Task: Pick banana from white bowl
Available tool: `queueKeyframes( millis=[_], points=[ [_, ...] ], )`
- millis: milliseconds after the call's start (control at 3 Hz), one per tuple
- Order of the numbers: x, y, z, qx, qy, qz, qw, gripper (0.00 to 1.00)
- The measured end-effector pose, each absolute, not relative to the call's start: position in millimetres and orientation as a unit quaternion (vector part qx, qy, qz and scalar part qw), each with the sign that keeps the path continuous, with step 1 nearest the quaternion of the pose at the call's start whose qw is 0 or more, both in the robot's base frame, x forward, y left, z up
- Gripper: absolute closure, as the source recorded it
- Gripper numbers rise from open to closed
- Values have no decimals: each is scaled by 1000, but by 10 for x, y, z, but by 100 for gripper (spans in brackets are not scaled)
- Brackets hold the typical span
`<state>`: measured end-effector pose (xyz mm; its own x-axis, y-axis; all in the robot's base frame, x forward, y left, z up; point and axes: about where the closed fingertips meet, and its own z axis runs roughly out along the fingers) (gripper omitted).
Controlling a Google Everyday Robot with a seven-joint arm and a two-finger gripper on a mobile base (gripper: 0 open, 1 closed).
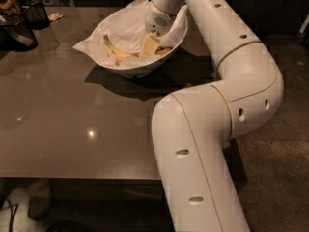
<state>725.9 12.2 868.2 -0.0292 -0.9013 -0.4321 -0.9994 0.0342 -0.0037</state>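
The white bowl (130,67) stands at the back of the brown table, lined with crinkled white paper. The yellow banana (116,53) lies inside it, stem end pointing up and left, to the left of my gripper. My gripper (148,46) reaches down into the bowl from the upper right, its cream-coloured fingers to the right of the banana. My white arm runs from the lower right up to the bowl.
A black mesh cup (36,12) and a dark object (14,33) stand at the table's far left corner. The table's front edge (77,177) runs across the lower part of the view. My arm's elbow (241,95) hangs past the table's right side.
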Motion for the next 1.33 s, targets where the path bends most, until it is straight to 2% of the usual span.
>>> queueKeyframes(
  millis=[333, 667, 1333],
  points=[
    [7280, 105, 8552, -673, 707, 159, 151, 35],
    [7293, 61, 8501, -668, 713, 156, 143, 53],
    [7397, 109, 8508, -665, 713, 149, 164, 99]
  ],
)
